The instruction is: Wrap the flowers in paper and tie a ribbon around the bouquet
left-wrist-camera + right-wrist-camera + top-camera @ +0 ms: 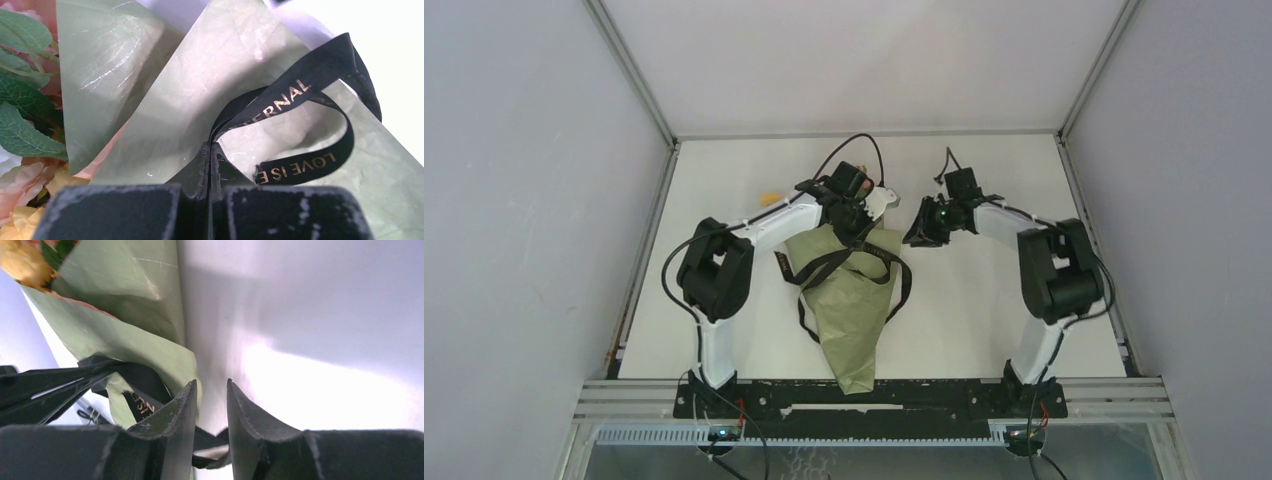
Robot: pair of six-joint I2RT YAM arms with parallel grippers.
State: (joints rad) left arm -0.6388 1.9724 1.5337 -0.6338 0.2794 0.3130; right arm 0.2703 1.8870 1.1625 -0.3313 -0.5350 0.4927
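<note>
The bouquet lies in the middle of the table, its olive green paper (852, 310) cone pointing at the near edge. The flowers (771, 199) peek out at its far end; pink and yellow blooms with green leaves (22, 115) show in the left wrist view. A black ribbon (824, 266) with gold lettering loops across the cone. My left gripper (859, 222) sits over the cone's wide end, shut on the ribbon (300, 90) at its fingertips (212, 146). To the right of the paper's edge (125, 340), my right gripper (915, 231) is open (211, 386), with a ribbon strand (142, 407) beside and behind its fingers.
The white table (994, 320) is boxed in by grey walls and metal posts on three sides. An aluminium rail (874, 400) with the arm bases runs along the near edge. Black cables (864, 145) arch above the left wrist.
</note>
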